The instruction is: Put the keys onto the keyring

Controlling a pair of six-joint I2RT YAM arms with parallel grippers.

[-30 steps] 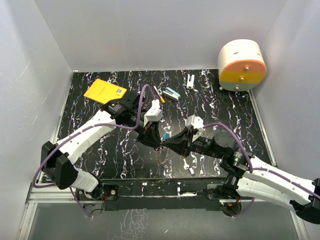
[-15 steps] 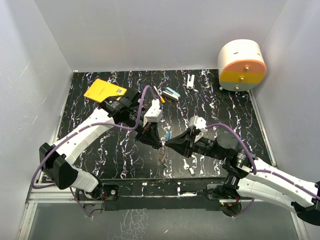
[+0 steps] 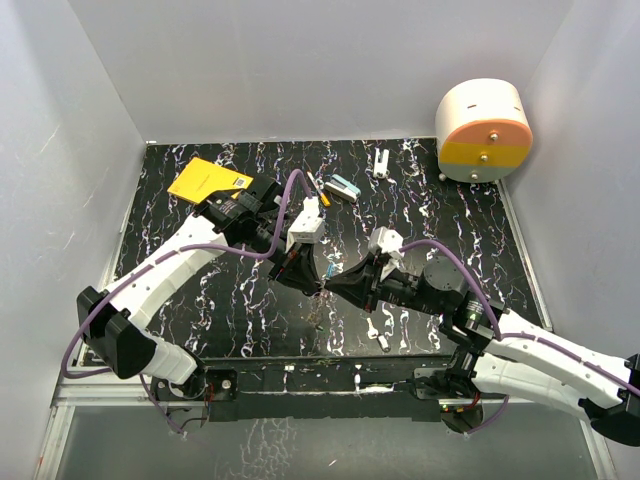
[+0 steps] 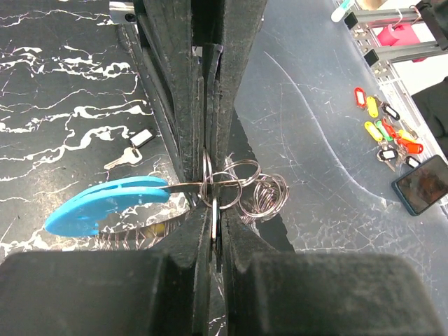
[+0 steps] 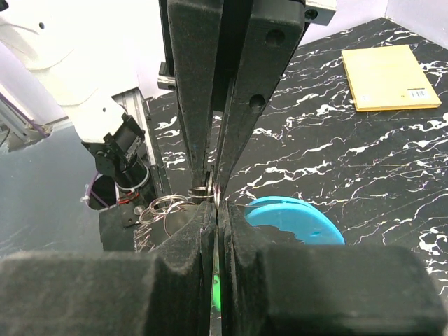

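You are working in a white-walled booth over a black table (image 3: 480,230) veined with white like marble. Since a second ago your left claw (image 4: 213,210) has closed its last small gap. Both arms have barely shifted and still meet tip to tip over the table's middle. The left claw is clamped on the keyring (image 4: 222,183), which is made of thin silvery wire loops with a flat, smooth blue plastic arc (image 4: 105,204) jutting to one side, held above the surface. The right claw (image 5: 213,204) is shut on the green key (image 5: 213,292), only a sliver showing. One small loose key with a tag lies on the table toward its near edge, close to the right arm
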